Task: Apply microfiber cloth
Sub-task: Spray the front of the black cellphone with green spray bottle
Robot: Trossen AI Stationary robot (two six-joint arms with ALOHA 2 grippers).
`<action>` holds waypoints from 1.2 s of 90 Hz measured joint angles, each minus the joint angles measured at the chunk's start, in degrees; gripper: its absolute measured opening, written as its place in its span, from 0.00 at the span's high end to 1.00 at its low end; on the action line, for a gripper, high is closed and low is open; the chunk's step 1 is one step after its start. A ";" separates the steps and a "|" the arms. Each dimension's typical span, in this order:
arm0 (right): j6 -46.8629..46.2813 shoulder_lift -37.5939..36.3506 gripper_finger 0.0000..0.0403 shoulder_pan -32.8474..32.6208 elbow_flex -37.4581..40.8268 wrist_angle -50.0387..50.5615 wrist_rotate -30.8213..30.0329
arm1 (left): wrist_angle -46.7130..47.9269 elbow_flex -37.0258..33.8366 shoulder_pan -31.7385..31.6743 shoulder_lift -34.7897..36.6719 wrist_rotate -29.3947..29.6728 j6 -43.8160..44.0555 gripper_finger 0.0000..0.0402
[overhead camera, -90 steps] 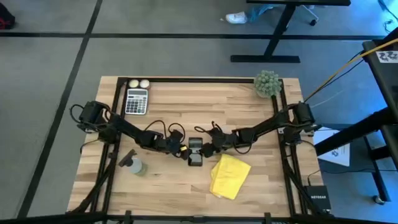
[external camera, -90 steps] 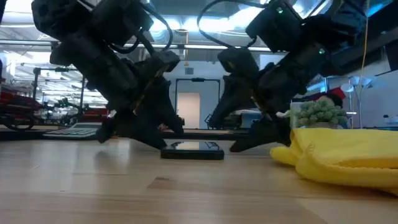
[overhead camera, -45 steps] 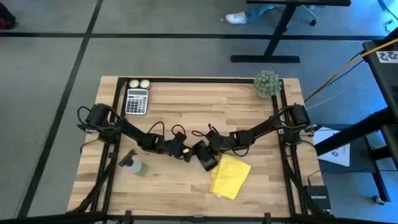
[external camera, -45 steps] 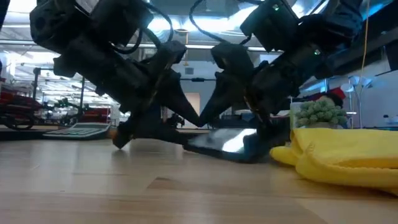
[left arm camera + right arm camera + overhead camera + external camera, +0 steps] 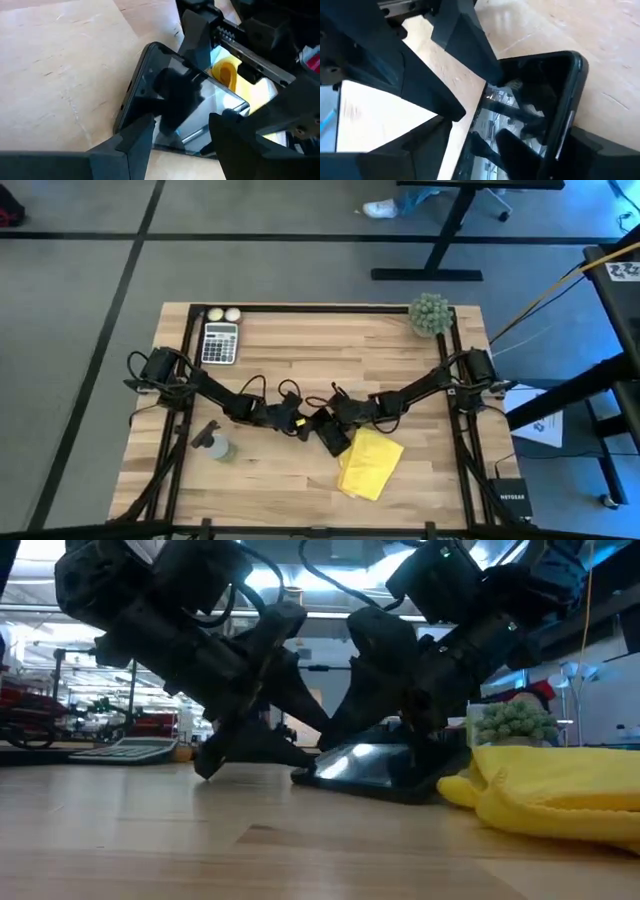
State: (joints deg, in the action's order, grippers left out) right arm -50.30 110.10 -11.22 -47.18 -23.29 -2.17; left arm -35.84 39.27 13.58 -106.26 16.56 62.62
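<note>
You see that since three seconds ago the smartphone [image 5: 333, 434] is turned: it lay straight between the two grippers, and now it sits slanted and closer to the microfiber cloth [image 5: 369, 462], with its far end just beside the cloth's upper left corner. In the low view one end of the phone is lifted from the bench [image 5: 300, 350]. The left gripper [image 5: 303, 426] has its fingers apart, with the phone's near end between them. The right gripper [image 5: 338, 420] also has its jaws spread, one finger on each long side of the phone. The cloth lies in the same place, crumpled, near the front edge and right of the middle, with its long axis slanting from the front edge up toward the right side. Open wood remains at the front left, past the spray bottle [image 5: 218, 446], and along the back edge between the calculator [image 5: 220, 343] and the plant [image 5: 430, 315].
</note>
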 joint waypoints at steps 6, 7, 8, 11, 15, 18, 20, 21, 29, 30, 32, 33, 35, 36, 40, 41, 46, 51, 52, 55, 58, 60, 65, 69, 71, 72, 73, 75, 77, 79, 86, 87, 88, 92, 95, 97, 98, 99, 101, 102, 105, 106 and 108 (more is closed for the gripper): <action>1.48 -0.01 0.50 0.01 0.00 0.62 -0.24 | -0.04 0.00 0.00 0.00 0.02 -0.61 0.56; 1.70 0.00 0.52 0.02 0.00 0.75 -0.27 | -0.04 -0.02 0.00 0.00 0.02 -0.72 0.56; 2.02 -0.02 0.54 0.04 0.00 0.86 -0.27 | -0.04 -0.02 0.00 0.00 0.02 -0.80 0.56; 2.62 -0.02 0.61 0.07 0.00 1.13 -0.22 | -0.01 -0.02 0.00 0.01 0.00 -1.11 0.56; 2.94 -0.02 0.70 0.09 -0.05 0.85 0.37 | 0.28 -0.04 0.00 0.38 -0.23 -1.61 0.56; 3.32 -0.10 0.77 0.03 -0.21 0.71 0.61 | 0.70 -0.04 0.02 0.73 -0.72 -2.08 0.56; 3.19 -0.17 0.81 0.02 -0.28 0.82 0.82 | 1.02 -0.07 0.02 1.05 -1.17 -2.40 0.56; 2.99 -0.22 0.83 0.01 -0.28 0.85 0.90 | 1.19 -0.08 0.04 1.20 -1.42 -2.57 0.56; 4.51 -0.80 0.96 0.11 -0.31 1.05 1.80 | 4.19 -0.17 0.15 3.70 -3.25 -3.94 0.56; 4.91 -0.94 0.96 0.12 -0.31 1.21 1.77 | 4.51 -0.17 0.15 4.08 -3.36 -4.34 0.56; 5.63 -1.15 0.96 0.13 -0.31 1.39 1.73 | 5.11 -0.17 0.11 4.85 -3.52 -5.01 0.56; 5.97 -1.27 0.96 0.13 -0.31 1.42 1.69 | 5.53 -0.17 0.09 5.34 -3.52 -5.41 0.56; 6.74 -1.59 0.95 0.16 -0.29 1.46 1.59 | 6.47 -0.17 0.06 6.48 -3.35 -6.28 0.56; 7.12 -1.77 0.95 0.21 -0.26 1.56 1.56 | 6.97 -0.17 0.04 7.07 -3.19 -6.69 0.56; 8.66 -2.79 0.94 0.47 -0.16 2.90 1.59 | 8.78 -0.12 -0.12 9.56 -2.34 -8.70 0.56; 9.03 -3.08 0.94 0.47 -0.14 3.23 1.57 | 9.30 -0.07 -0.17 10.25 -2.20 -9.21 0.56; 11.19 -4.80 0.95 0.93 -0.05 5.12 1.23 | 13.00 0.40 -0.38 13.74 -1.57 -12.24 0.56; 13.89 -6.58 0.97 1.22 0.06 7.29 0.62 | 18.27 1.01 -0.71 17.47 -1.08 -15.78 0.56; 14.38 -6.91 0.97 1.34 0.07 7.70 0.41 | 19.44 1.14 -0.71 18.18 -0.89 -16.57 0.56; 15.90 -8.02 0.98 1.75 0.15 9.08 0.17 | 22.87 1.64 -0.87 20.25 0.04 -18.67 0.56; 17.14 -9.06 0.98 2.00 0.15 10.27 -0.29 | 26.51 2.21 -0.99 22.61 1.10 -20.43 0.56; 17.85 -9.68 0.98 2.20 0.15 10.65 -0.63 | 29.01 2.67 -1.06 24.14 1.96 -21.56 0.56; 18.44 -10.96 0.98 2.91 0.09 11.22 -0.93 | 35.63 4.03 -1.28 27.96 3.86 -23.54 0.56; 19.14 -11.80 0.98 3.19 0.05 12.18 -1.21 | 41.13 5.37 -1.31 30.82 5.37 -24.53 0.56; 19.63 -12.09 0.98 3.25 0.10 12.54 -1.31 | 43.86 6.08 -1.31 32.05 6.22 -25.13 0.56; 19.92 -12.18 0.98 3.30 0.11 12.57 -1.40 | 45.28 6.48 -1.31 32.70 6.66 -25.42 0.56; 20.42 -12.30 0.98 3.45 0.12 12.54 -1.33 | 46.63 6.88 -1.28 33.31 7.10 -25.58 0.56; 20.94 -12.52 0.98 3.50 0.13 12.41 -1.27 | 49.09 7.63 -1.25 34.55 7.89 -25.89 0.56; 21.34 -12.72 0.98 3.50 0.13 12.42 -1.17 | 51.45 8.45 -1.12 35.67 8.73 -26.27 0.56; 21.96 -13.02 0.98 3.51 0.13 12.44 -1.24 | 53.68 9.17 -0.95 36.76 9.51 -26.76 0.56; 23.52 -13.88 0.98 3.87 0.12 12.13 -1.24 | 60.29 11.26 -0.65 40.09 11.97 -27.52 0.56; 23.74 -13.93 0.98 3.88 0.11 12.08 -1.25 | 61.27 11.52 -0.58 40.49 12.20 -27.55 0.56; 23.95 -13.98 0.98 3.89 0.11 12.01 -1.25 | 62.27 11.76 -0.52 40.86 12.42 -27.56 0.56; 25.70 -13.98 0.98 4.15 0.09 11.94 -1.14 | 66.25 12.55 -0.28 42.13 13.04 -27.46 0.56; 27.31 -13.94 0.98 4.20 0.07 12.02 -1.02 | 68.97 13.11 -0.14 42.98 13.24 -27.24 0.56; 28.26 -13.91 0.98 4.20 0.09 12.06 -0.95 | 70.73 13.57 -0.07 43.57 13.31 -26.92 0.56; 28.70 -13.90 0.98 4.21 0.09 12.05 -0.90 | 71.56 13.80 -0.03 43.86 13.29 -26.81 0.56; 29.06 -13.90 0.98 4.23 0.09 12.00 -0.86 | 72.36 14.03 0.02 44.15 13.28 -26.70 0.56; 29.95 -13.90 0.98 4.27 0.09 11.73 -0.86 | 73.94 14.51 0.11 44.72 13.31 -26.42 0.56; 30.27 -13.90 0.98 4.28 0.09 11.56 -0.86 | 74.80 14.80 0.15 44.97 13.31 -26.29 0.56; 31.47 -13.92 0.98 4.60 0.05 11.25 -0.86 | 77.47 15.74 0.30 45.75 13.33 -26.02 0.56; 31.71 -13.93 0.98 4.63 0.04 11.25 -0.85 | 78.24 16.12 0.32 46.03 13.35 -25.96 0.56; 32.30 -13.94 0.98 4.63 0.04 11.32 -0.82 | 79.91 16.85 0.33 46.47 13.35 -25.74 0.56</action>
State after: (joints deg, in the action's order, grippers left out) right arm -18.00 96.16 -6.59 -47.13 -11.97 -2.99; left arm 44.07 56.12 13.91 -59.79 29.91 36.88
